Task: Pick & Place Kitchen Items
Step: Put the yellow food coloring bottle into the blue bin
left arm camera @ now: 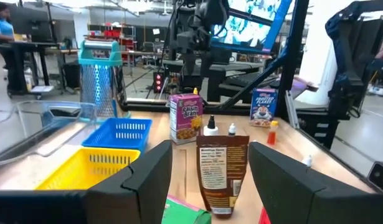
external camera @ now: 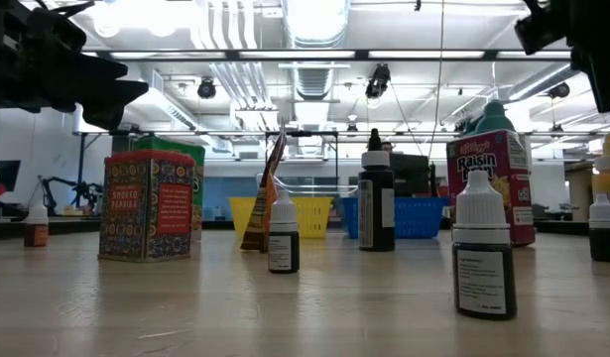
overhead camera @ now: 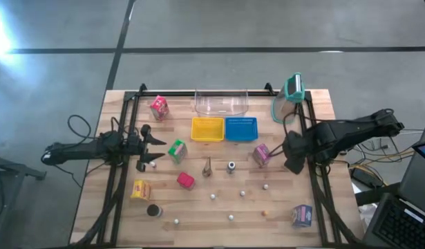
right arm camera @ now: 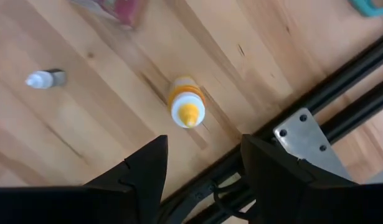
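You can read "Raisin Bran" with the Kellogg's script on the purple carton [external camera: 491,178] in the low view. The same name shows on that carton [left arm camera: 185,118] in the left wrist view. Behind it, the blue carton [left arm camera: 263,106] reads "Frosted Flakes". The patterned tin-like carton [external camera: 149,206] carries "Smoked Paprika". Print on the brown pouch [left arm camera: 222,169] and the dropper bottles' labels is too small to read.

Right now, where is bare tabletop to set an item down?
Bare wood shows between the pink carton and the yellow basket, and between the red carton and the blue carton, apart from small white-capped dropper bottles. The centre is crowded.
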You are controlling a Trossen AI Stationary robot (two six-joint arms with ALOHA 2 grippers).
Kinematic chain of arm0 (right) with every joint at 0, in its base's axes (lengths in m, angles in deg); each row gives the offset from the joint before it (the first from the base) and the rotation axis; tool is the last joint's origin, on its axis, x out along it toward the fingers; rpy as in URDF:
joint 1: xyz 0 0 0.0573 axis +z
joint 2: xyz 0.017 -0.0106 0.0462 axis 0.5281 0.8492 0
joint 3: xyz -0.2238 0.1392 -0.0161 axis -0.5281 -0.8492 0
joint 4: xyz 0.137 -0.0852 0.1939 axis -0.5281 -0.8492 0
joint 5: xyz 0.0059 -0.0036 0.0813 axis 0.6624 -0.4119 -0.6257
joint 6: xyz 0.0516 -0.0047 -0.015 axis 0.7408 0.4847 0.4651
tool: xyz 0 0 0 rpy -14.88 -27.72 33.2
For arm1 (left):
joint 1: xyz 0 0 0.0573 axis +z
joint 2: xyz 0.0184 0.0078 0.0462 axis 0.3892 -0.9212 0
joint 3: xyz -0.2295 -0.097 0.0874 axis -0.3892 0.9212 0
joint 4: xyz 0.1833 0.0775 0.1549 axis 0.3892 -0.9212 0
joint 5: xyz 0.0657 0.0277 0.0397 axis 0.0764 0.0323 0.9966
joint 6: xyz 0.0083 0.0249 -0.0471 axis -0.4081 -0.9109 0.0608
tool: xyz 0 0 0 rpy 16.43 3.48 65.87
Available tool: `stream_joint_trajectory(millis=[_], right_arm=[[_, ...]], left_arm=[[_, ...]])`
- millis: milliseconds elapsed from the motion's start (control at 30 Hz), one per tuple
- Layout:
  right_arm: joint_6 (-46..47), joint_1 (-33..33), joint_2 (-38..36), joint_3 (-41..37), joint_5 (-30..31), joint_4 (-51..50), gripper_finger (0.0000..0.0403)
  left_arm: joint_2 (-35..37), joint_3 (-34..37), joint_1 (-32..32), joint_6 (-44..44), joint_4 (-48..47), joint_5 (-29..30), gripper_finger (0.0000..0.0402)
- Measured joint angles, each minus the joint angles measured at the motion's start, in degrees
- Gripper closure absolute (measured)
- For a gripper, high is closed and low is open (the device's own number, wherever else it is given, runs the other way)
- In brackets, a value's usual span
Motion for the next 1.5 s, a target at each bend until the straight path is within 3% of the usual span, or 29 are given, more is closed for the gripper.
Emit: stream_joint_trajectory(millis=[233,700,1100,1500], right_arm=[[0.2,0.0,-0.2,-3.1,-0.3,3.4,0.0187],[-1.0,0.0,-0.1,-5.9,-0.4,7.7,0.0209],[0.2,-0.1,-0.4,-12.5,-0.6,11.9,0.0195],[-0.4,-0.1,-0.4,-13.2,-0.6,14.6,0.0226]], left_arm=[[0.0,0.0,0.0,0.0,-0.1,0.0,0.0183],[0.0,0.0,0.0,2.9,-0.1,0.0,0.0183],[0.0,0.0,0.0,2.9,0.0,0.0,0.0183],[0.0,0.0,0.0,2.9,0.0,0.0,0.0183]])
